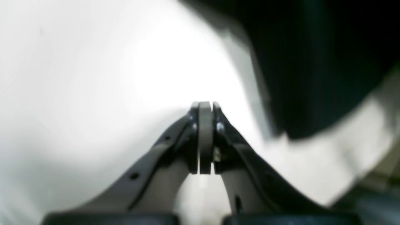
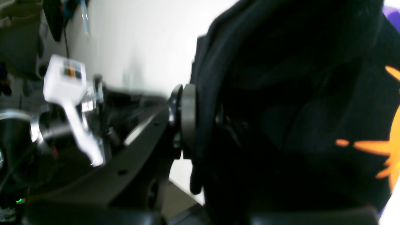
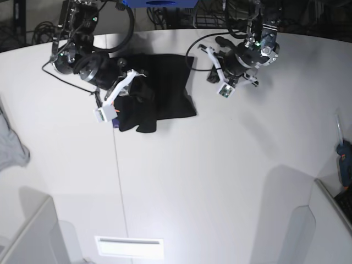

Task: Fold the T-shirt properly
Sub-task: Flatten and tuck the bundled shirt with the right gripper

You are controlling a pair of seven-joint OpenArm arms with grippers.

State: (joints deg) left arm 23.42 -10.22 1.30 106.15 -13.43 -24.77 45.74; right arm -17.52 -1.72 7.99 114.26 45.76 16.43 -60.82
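Reaching from the far edge of the white counter [image 3: 220, 181], both arms bend down toward its surface. The right arm, on the base view's left, is held well above the shirt's left part; its right pincer [image 2: 204, 120] is clamped on a thick black fold of the T-shirt [image 3: 162, 91], one grey pad [image 2: 188, 120] pressed flat against the cloth while the other is hidden behind it. The left arm, on the base view's right, hangs just off the shirt's right edge; its left pincer [image 1: 205, 137] is closed with the pads together and nothing between them, above bare counter. The T-shirt lies on the far part of the counter between the two arms, a black, partly folded mass with a bunched near-left corner. Orange rays of its print [image 2: 379, 147] show in the right wrist view, with purple at the frame's edge.
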